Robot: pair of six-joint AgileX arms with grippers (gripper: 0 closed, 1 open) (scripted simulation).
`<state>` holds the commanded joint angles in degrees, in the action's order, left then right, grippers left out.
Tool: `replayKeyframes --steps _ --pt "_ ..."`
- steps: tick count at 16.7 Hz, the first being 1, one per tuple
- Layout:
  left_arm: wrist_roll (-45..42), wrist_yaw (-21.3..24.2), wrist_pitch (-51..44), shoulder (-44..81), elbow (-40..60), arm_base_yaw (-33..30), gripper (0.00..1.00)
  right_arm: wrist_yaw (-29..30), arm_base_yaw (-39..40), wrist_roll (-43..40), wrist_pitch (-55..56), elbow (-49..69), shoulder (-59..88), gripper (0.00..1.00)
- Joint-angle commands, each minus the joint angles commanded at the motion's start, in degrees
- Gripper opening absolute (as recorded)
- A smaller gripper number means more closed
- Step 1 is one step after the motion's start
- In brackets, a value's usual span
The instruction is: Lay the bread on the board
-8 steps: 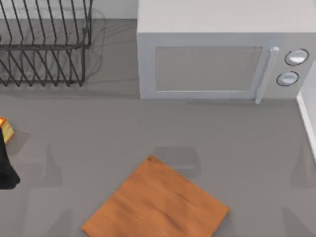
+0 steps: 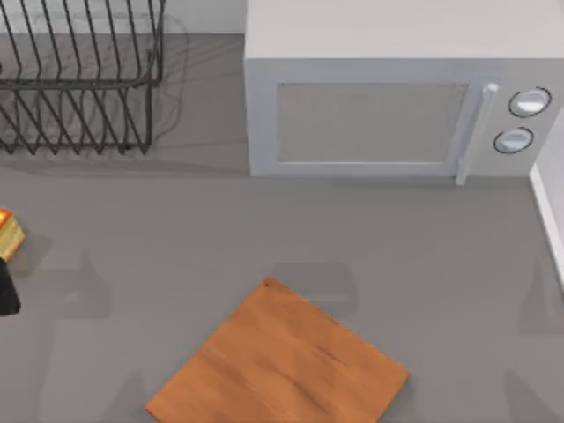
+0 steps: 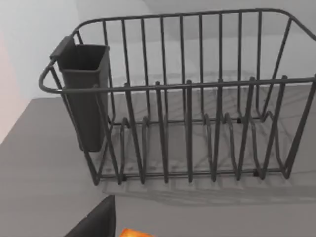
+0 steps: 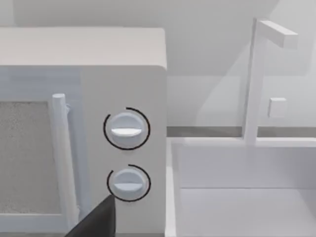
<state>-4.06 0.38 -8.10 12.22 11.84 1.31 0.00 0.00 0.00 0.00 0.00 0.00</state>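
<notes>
Matte black left hand, angular dark fingertip, no markings.

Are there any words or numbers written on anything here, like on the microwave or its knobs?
No words, numbers or signs can be read anywhere.
The microwave is plain white; its two knobs carry no marks.
The board, the bread and the dish rack bear no labels either.

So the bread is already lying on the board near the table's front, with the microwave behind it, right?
Not quite. The bread lies on the grey table at its far left edge, well apart from the board, which is bare. The microwave does stand behind the board. The top view shows this.
</notes>
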Motion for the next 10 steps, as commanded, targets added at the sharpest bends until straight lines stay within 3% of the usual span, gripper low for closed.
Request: replayKeyframes --steps 6,10 --pt "-9.1 -0.3 -15.6 31.6 23.9 1.5 1.0 0.0 0.0 0.0 0.0 0.0 0.0 1.0" --pt "-13.6 -0.6 -25.0 49.5 34.2 2.8 1.0 0.0 0.0 0.0 0.0 0.0 0.0 1.0"
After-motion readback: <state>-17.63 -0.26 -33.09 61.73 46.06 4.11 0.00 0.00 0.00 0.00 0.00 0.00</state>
